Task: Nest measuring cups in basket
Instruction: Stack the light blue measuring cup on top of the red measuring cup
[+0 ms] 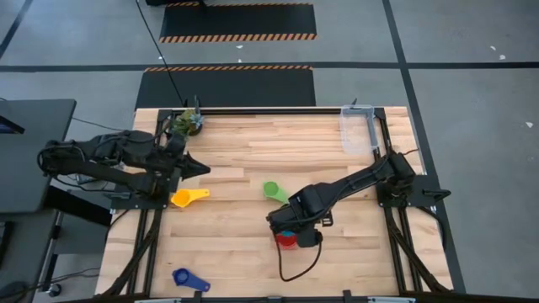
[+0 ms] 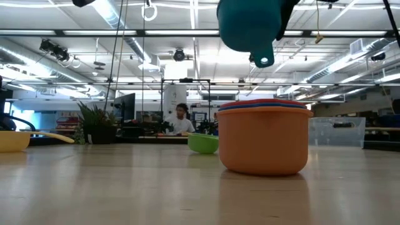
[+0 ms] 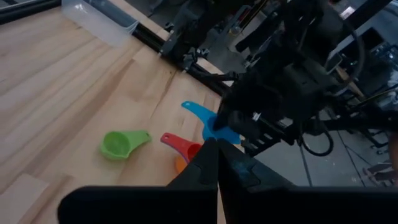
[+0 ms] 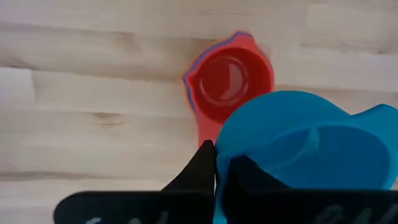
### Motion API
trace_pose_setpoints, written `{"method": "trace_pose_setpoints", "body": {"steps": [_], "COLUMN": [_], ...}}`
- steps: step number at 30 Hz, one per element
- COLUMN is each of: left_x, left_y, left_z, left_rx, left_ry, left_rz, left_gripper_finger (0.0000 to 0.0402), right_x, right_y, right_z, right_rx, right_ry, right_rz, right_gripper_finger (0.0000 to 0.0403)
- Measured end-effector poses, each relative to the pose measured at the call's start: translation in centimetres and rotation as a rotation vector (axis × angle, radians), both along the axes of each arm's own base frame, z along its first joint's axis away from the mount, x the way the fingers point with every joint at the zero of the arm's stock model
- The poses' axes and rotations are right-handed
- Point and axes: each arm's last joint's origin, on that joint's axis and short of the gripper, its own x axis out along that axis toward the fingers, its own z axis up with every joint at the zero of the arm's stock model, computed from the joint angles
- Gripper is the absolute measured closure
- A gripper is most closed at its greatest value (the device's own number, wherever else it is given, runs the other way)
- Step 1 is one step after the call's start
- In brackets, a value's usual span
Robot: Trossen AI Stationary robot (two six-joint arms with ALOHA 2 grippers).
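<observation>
My right claw (image 4: pixel 214 163) is clenching on the light blue cup (image 4: pixel 305 149), carrying it in the air just above the nested stack (image 2: pixel 263 136) near the bench's (image 1: pixel 244 143) front middle. The cup's handle (image 3: pixel 194 111) is pointing toward the far side of the bench, its long axis lying roughly level. The red cup (image 4: pixel 229 82) is sitting topmost in the stack (how many cups are nested under it I cannot tell). My left claw (image 1: pixel 205 169) is waiting clenched, holding nothing, near the yellow cup (image 1: pixel 187 198).
</observation>
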Motion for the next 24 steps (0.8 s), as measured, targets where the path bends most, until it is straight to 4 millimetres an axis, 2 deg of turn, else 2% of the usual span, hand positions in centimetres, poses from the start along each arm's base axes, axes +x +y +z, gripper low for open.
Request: {"method": "trace_pose_setpoints", "body": {"steps": [8, 15, 21, 24], "left_x": [0.0, 0.0, 0.0, 0.0], "left_y": [0.0, 0.0, 0.0, 0.0], "left_z": [0.0, 0.0, 0.1, 0.1], "left_rx": [0.009, 0.011, 0.01, 0.012], "left_ry": [-0.004, -0.006, -0.007, -0.008], "left_rz": [-0.001, -0.001, -0.001, -0.002], "left_gripper_finger": [0.0397, 0.0398, 0.0398, 0.0397], "right_x": [1.1, 2.2, 1.8, 1.5], "right_y": [0.8, 1.6, 1.5, 1.6], "right_z": [-1.9, -4.9, -5.9, -6.0], "right_rx": [0.01, -0.052, -0.065, 0.018], "right_ry": [-0.016, 0.012, 0.063, 0.114], "right_rz": [0.1, 0.144, 0.144, 0.144], "right_gripper_finger": [0.0395, 0.0395, 0.0395, 0.0384]}}
